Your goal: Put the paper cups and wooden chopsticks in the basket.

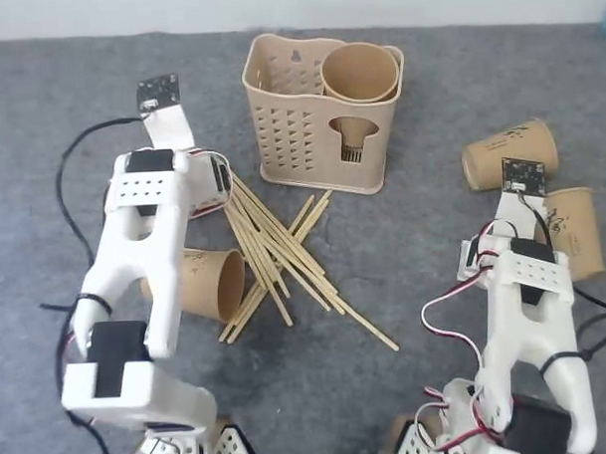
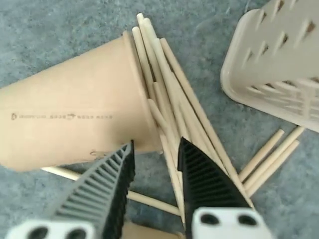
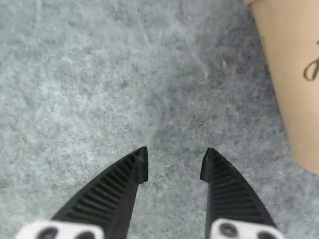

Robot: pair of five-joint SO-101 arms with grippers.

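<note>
While the left end effector [image 2: 156,147] hangs spread, wooden chopsticks [image 2: 169,84] lie just ahead of it against a toppled paper cup [image 2: 75,114]; light, stiff and slippery, they probably suit a mid-length pinch.

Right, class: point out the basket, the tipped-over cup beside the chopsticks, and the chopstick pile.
basket [image 1: 295,138], high view, perforated front wall.
tipped-over cup [image 2: 65,119], left wrist view, middle of its side wall.
chopstick pile [image 1: 284,253], high view, where the sticks cross.
</note>
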